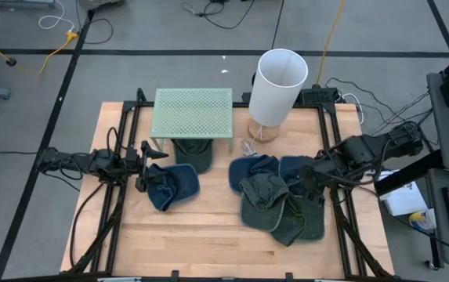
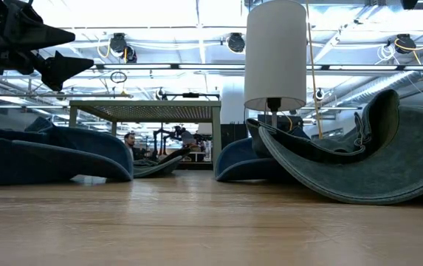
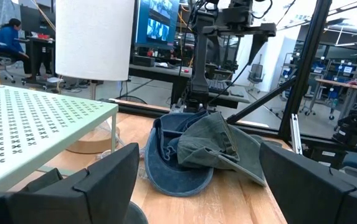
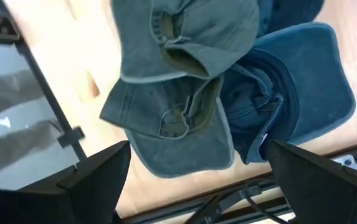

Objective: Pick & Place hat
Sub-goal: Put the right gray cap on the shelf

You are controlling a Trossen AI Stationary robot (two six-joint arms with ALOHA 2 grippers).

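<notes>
Six caps [image 1: 265, 205], one lamp [image 1: 277, 84], one rack [image 1: 193, 112]

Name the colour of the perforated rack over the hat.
Pale green rack, clearest in the high view.

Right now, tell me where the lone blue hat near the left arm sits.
In the high view, the blue hat lies on the table's left half, just below the green perforated shelf, with the open left gripper beside its left edge.

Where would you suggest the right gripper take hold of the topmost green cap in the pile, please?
Probably by the brim of the green cap, coming straight down from above. That brim lies flat and exposed at the pile's near edge, beside the blue cap, and the right gripper hovers over the pile's right side, open.
</notes>
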